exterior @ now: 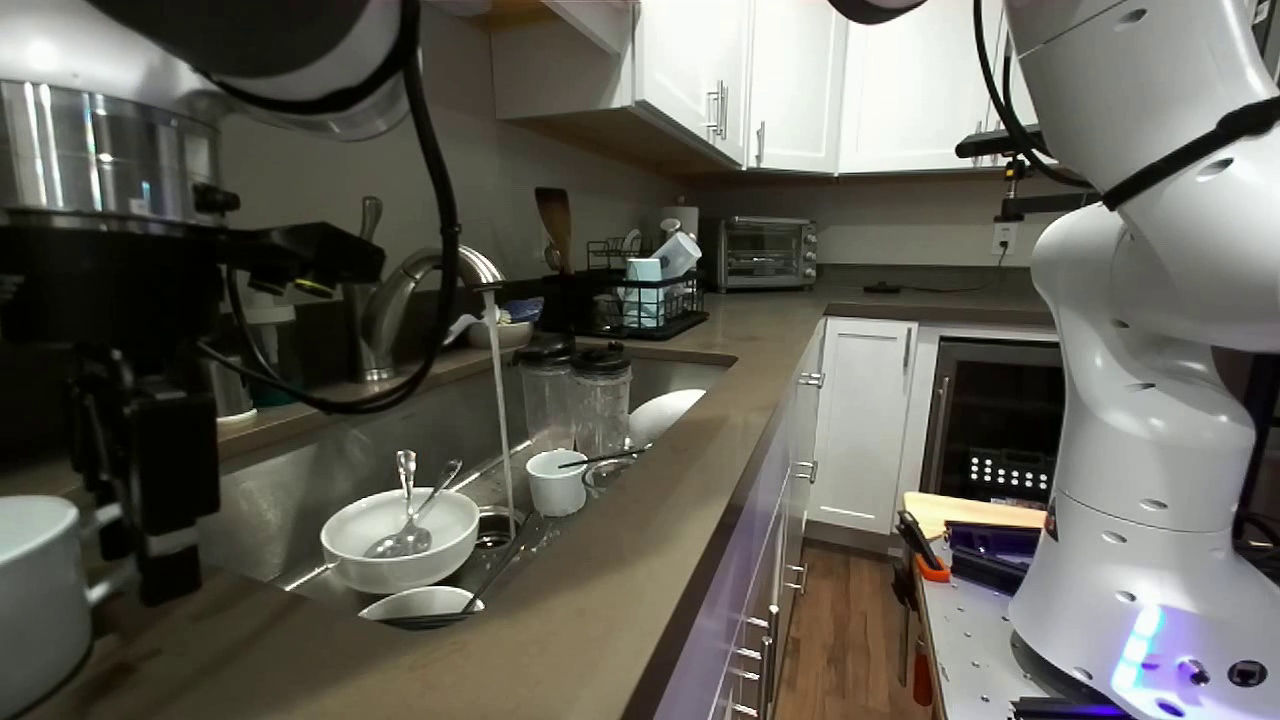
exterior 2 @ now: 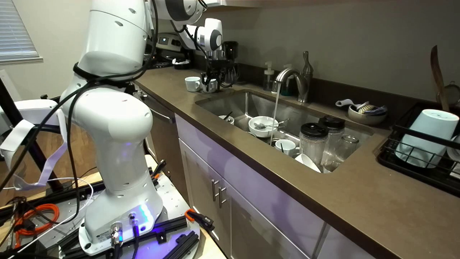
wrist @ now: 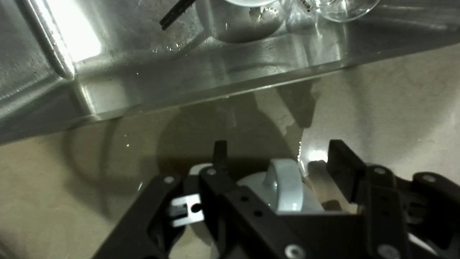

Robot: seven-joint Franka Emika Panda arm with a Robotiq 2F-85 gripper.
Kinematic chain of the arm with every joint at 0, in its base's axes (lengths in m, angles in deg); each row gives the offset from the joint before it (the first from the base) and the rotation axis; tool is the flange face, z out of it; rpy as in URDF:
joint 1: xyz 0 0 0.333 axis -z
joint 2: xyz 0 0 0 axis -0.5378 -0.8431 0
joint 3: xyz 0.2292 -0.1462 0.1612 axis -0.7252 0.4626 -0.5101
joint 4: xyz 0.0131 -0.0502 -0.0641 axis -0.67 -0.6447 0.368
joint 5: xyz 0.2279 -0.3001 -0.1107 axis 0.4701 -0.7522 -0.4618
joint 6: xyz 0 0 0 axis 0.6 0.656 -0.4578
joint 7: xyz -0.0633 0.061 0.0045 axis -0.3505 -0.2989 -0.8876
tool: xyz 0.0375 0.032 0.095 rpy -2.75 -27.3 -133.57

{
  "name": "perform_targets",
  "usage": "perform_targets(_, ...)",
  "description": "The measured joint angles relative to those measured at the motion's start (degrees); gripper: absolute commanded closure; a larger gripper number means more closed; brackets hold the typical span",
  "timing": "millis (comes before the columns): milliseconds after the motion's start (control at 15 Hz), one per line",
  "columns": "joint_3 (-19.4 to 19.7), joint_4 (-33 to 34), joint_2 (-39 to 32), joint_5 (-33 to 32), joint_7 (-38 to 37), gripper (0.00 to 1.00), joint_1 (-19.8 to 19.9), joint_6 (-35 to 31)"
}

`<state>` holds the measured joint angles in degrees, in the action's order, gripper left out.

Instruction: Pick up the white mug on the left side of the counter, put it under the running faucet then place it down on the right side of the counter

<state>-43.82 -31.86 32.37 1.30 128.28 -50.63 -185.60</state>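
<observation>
Black tool [wrist: 279, 158] downward, parted around mug handle [wrist: 289, 189].

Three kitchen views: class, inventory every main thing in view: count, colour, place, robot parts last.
counter: one, brown, around sink
sink: one, silver, in counter
faucet: one, silver, behind sink
white mugs: two, white, beside sink
bowls and cups: several, white, in sink
lidded jars: two, clear, in sink
dish rack: one, black, on counter
toaster oven: one, silver, on counter
cabinets: several, white, above and below
robot arm: one, white, beside counter
gripper: one, black, open, at a white mug
</observation>
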Motion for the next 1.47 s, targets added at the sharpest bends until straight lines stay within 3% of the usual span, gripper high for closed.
perform_targets(67,0.0,0.1,-0.1,0.0,0.0,0.40,0.0,0.0)
perform_targets(200,-0.1,0.1,-0.1,0.0,0.0,0.37,-0.1,0.0)
perform_targets(800,-0.3,0.5,-0.3,0.0,0.2,0.95,-0.1,0.0)
perform_targets(933,-0.3,0.5,-0.3,0.0,0.3,0.98,-0.1,0.0)
perform_targets(1067,-0.3,0.6,-0.4,0.0,0.3,0.94,0.0,0.0)
perform_targets(1467,-0.4,0.6,-0.1,0.0,0.3,0.94,-0.1,0.3)
